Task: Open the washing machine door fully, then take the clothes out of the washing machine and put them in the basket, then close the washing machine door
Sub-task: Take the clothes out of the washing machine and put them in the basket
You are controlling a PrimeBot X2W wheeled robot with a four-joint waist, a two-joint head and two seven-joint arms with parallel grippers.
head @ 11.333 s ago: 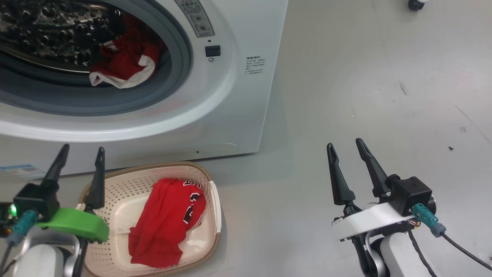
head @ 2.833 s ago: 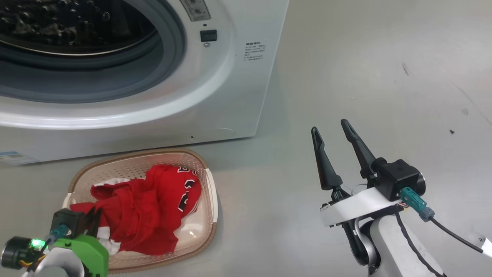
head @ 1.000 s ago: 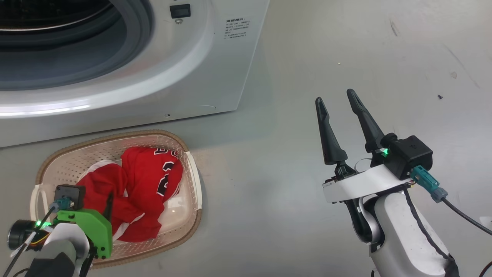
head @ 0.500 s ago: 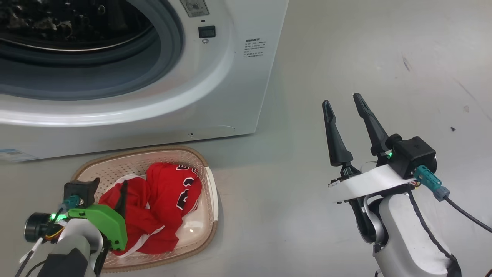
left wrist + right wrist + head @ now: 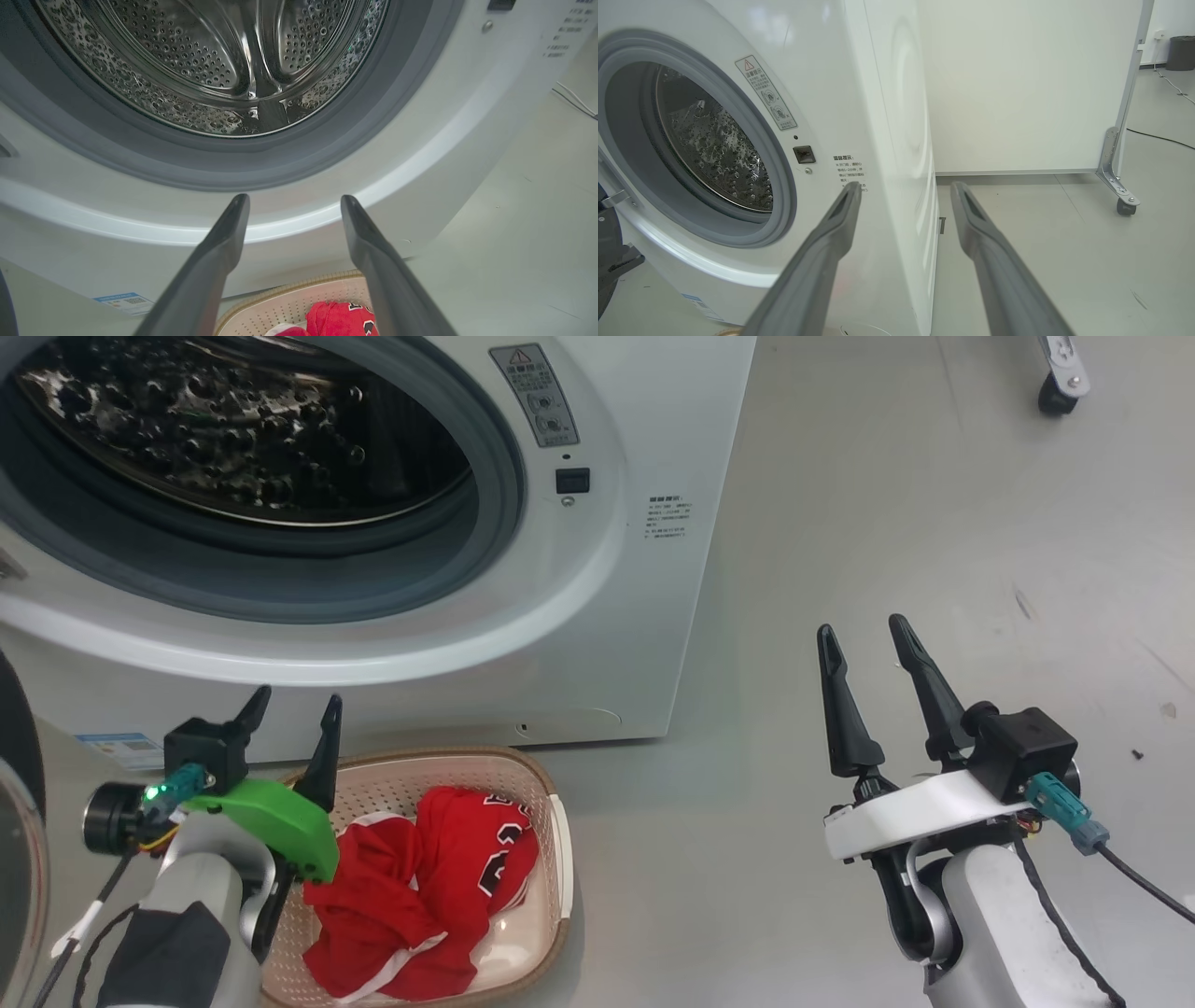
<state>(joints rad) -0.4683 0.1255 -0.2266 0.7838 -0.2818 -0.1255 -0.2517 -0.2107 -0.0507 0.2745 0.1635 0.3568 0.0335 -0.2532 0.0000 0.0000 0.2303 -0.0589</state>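
The washing machine point(image 5: 597, 616) stands open, and its steel drum point(image 5: 210, 60) holds no clothes that I can see. A strip of the washing machine door point(image 5: 11, 737) with its black rim shows at the far left edge. The basket point(image 5: 439, 754) sits on the floor in front of the machine with the red clothes point(image 5: 439, 877) bunched inside it. My left gripper point(image 5: 297, 695) hovers open and empty over the basket's back left rim, pointing at the machine. Off to the right, my right gripper point(image 5: 861, 624) is open and empty above the floor.
A blue label point(image 5: 117, 745) is stuck low on the machine's front. A white partition on a caster point(image 5: 1125, 205) stands behind and to the right of the machine. Bare grey floor point(image 5: 747, 859) lies between the basket and my right arm.
The head view has tilted up, bringing in more of the drum. My left gripper has turned toward the machine, leaving the red clothes in the basket. The right gripper stays open.
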